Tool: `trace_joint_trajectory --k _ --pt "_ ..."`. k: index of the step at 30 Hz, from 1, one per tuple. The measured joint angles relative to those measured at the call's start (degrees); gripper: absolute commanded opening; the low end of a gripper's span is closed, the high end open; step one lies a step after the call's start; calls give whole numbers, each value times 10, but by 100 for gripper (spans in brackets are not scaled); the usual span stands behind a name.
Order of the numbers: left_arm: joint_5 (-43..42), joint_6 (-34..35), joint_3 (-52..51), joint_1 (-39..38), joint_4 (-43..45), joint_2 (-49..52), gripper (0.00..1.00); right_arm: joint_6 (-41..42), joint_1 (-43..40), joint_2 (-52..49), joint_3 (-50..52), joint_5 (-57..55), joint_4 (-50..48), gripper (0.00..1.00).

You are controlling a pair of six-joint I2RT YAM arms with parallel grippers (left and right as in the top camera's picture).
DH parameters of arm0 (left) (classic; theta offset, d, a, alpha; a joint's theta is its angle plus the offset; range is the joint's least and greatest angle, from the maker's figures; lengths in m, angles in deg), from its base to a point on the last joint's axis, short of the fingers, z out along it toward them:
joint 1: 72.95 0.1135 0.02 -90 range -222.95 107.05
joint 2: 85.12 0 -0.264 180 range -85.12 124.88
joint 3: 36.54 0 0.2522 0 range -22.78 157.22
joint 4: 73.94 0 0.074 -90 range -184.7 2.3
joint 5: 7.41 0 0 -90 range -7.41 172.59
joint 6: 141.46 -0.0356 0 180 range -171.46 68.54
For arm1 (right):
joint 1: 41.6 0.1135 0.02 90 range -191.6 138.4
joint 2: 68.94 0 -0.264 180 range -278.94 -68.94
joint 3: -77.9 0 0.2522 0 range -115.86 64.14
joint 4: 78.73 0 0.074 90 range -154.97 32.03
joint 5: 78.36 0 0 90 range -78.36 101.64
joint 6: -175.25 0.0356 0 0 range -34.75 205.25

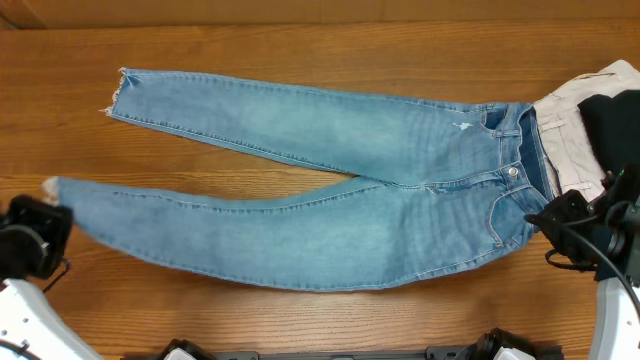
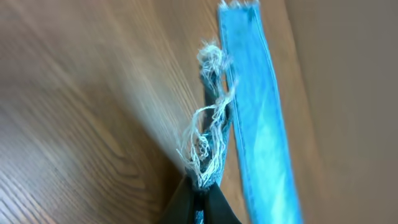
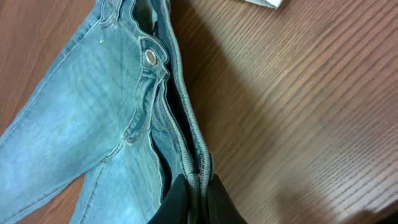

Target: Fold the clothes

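A robotics lab setup: a plain wood-grain worktop (image 1: 300,50), a left robot arm (image 1: 25,300) and a right robot arm (image 1: 615,300) at its near edge, and jeans (image 1: 330,190) held partly raised by both grippers.

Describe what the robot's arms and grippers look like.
The left arm and right arm have smooth white rounded shells ending in black wrist heads. A black cable loops beside the right one. The left gripper and right gripper have dark, tapered fingers.

A wooden table (image 1: 300,50) is spanned along most of its length by light-blue jeans (image 1: 400,150). Their near side is held up off the table by both grippers, with the waistband toward the right edge and the frayed hems toward the left edge, legs spread apart. An off-white garment (image 1: 565,125) is bunched at the right edge beside the waistband, partly overlaid by a black garment (image 1: 612,120).
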Motion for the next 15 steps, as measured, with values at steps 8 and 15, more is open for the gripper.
trace_joint_trajectory --k 8,15 --pt "117 -43 63 -210 -34 0 4 -7 0 16 0 0 36 4" --pt "219 -41 95 -248 -75 -10 4 -13 0 27 0 -2 54 4"
